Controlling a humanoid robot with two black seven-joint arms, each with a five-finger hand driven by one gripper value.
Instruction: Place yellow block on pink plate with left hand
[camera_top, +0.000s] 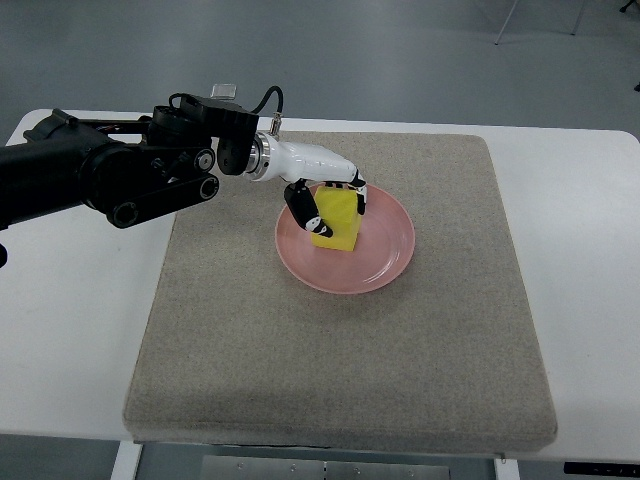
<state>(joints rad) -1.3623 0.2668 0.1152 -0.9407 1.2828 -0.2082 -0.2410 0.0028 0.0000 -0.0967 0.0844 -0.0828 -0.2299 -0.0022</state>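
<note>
A yellow block (338, 222) is over the left part of the pink plate (385, 255), which lies on a grey felt mat. My left hand (330, 205) reaches in from the left on a black arm, its white palm above the plate's rim. Its black-tipped fingers (300, 208) curl around the block from the left and right sides, so the hand is shut on it. Whether the block's underside touches the plate cannot be told. The right hand does not show.
The grey mat (340, 340) covers most of a white table (70, 330). The black arm (100, 175) lies across the mat's upper left corner. Grey floor shows beyond the table's far edge.
</note>
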